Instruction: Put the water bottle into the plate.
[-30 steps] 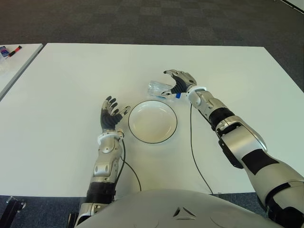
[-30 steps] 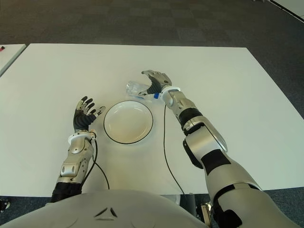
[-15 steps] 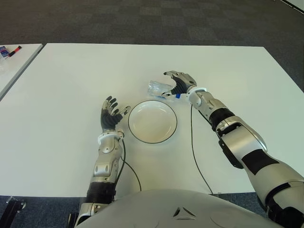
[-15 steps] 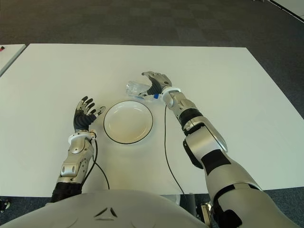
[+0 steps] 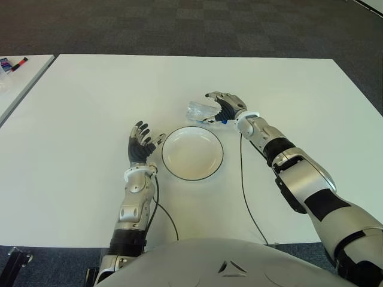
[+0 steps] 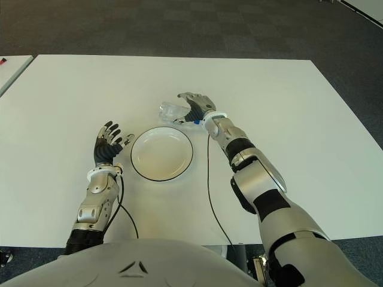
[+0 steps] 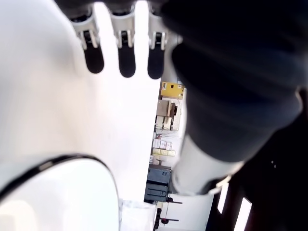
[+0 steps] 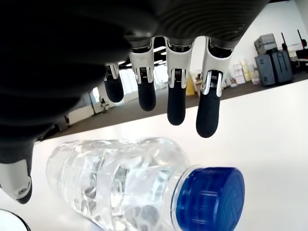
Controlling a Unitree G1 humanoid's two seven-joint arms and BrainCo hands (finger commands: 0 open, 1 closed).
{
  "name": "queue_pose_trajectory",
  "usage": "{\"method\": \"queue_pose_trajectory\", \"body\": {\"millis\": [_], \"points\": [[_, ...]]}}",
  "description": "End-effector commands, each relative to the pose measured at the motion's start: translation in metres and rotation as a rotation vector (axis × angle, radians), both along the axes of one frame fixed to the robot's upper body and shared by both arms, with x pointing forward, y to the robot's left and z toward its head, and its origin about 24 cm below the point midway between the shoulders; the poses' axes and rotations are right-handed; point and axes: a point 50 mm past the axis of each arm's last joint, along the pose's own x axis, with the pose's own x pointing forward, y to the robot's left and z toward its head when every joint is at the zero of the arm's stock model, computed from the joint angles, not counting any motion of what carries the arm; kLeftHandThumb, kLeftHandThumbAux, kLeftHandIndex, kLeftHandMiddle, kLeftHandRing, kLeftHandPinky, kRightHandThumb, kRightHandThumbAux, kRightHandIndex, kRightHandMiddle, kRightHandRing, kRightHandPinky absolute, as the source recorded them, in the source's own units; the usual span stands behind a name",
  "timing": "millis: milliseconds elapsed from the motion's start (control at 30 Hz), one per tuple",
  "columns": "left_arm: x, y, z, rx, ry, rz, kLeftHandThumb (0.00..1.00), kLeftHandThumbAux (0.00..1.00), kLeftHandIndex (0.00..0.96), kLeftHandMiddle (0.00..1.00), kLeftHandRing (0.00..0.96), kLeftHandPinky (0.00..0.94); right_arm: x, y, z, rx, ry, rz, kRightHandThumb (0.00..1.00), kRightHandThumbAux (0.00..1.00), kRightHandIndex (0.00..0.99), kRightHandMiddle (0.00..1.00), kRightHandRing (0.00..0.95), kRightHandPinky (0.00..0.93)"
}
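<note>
At centre frame, on the white table [image 5: 84, 95]: one clear water bottle [image 5: 199, 111] with a blue cap [image 8: 209, 195], lying on its side just above the upper rim of the plate [image 5: 192, 153], cap end toward the right. Right hand [image 5: 225, 106]: arched over the cap end of the bottle, fingers [image 8: 176, 97] extended and curved above the bottle, with open space between fingertips and plastic in the wrist view; thumb low on the near side of the bottle; nothing gripped. Plate: round, white, dark-rimmed, nothing on it, lying centre frame between the two hands, just below the bottle. Left hand [image 5: 140, 146]: just left of the plate, fingers spread and pointing up-frame, holding nothing. Thin black cables [image 5: 245, 191] trail along the table beside both forearms. At the upper left edge of the frame: a second white table [image 5: 18, 81] carrying small objects too small to identify.
</note>
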Motion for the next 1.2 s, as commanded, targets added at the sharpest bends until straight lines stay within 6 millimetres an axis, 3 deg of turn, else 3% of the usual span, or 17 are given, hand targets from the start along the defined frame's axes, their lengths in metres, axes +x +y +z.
{"method": "queue_pose_trajectory", "body": {"millis": [33, 333, 700, 1200], "points": [[-0.003, -0.016, -0.003, -0.065, 0.018, 0.004, 0.059, 0.964, 0.141, 0.166, 0.150, 0.168, -0.005, 0.001, -0.008, -0.015, 0.033, 0.020, 0.600, 0.525, 0.108, 0.158, 0.217, 0.361], [-0.003, -0.016, -0.004, -0.058, 0.020, 0.002, 0.052, 0.954, 0.139, 0.167, 0.150, 0.165, -0.008, 0.004, -0.014, -0.023, 0.056, 0.037, 0.657, 0.524, 0.117, 0.183, 0.219, 0.294], [-0.003, -0.017, -0.005, -0.056, 0.023, 0.001, 0.045, 0.941, 0.145, 0.174, 0.151, 0.163, -0.010, 0.010, -0.018, -0.080, 0.059, 0.062, 0.600, 0.543, 0.101, 0.189, 0.201, 0.219], [-0.002, -0.019, -0.005, -0.051, 0.024, 0.003, 0.034, 0.931, 0.141, 0.165, 0.143, 0.158, -0.013, 0.017, -0.025, -0.176, 0.004, 0.091, 0.531, 0.525, 0.094, 0.163, 0.196, 0.265]]}}
